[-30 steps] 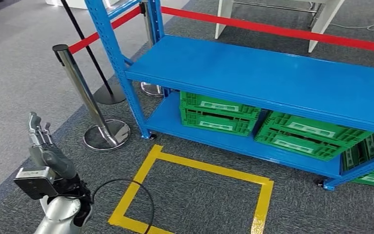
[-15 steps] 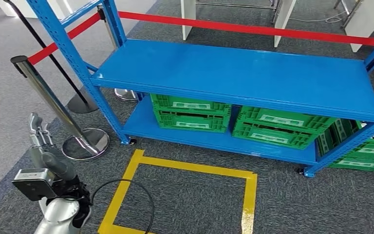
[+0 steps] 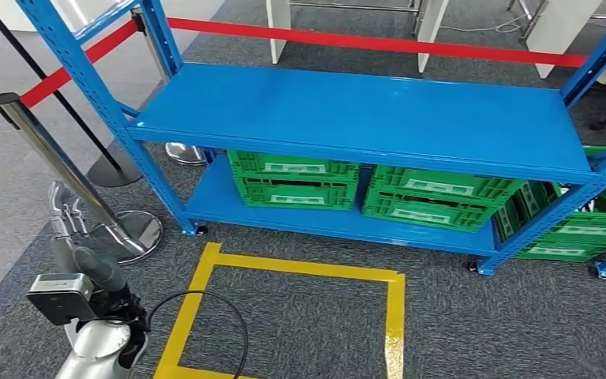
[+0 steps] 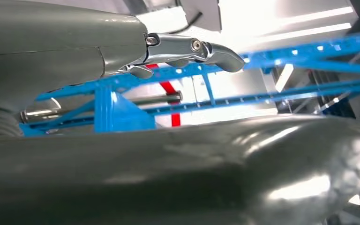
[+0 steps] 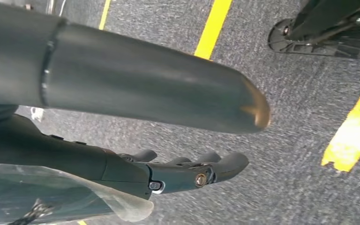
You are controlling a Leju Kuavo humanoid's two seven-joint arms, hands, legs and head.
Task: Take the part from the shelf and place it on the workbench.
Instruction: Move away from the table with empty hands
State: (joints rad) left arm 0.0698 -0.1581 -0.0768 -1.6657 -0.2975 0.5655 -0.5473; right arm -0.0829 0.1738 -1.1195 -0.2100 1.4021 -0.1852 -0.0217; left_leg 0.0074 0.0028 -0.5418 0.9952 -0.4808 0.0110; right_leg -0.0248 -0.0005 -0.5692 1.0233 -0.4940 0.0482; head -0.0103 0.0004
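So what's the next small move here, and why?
Probably a step forward into the yellow square. The blue shelf looks beyond reach, the left hand is raised with fingers apart and holds nothing, and I can make out no loose part, only green crates.

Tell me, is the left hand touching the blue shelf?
Apart. The head view shows the left hand raised over carpet, well short of the blue shelf.

The robot's left arm (image 3: pixel 95 351) is shiny silver with a thin black cable (image 3: pixel 205 316) looping off it, a small grey camera box (image 3: pixel 54 287) at the wrist, and a grey left hand (image 3: pixel 75 237) with thin fingers and little silver screws.
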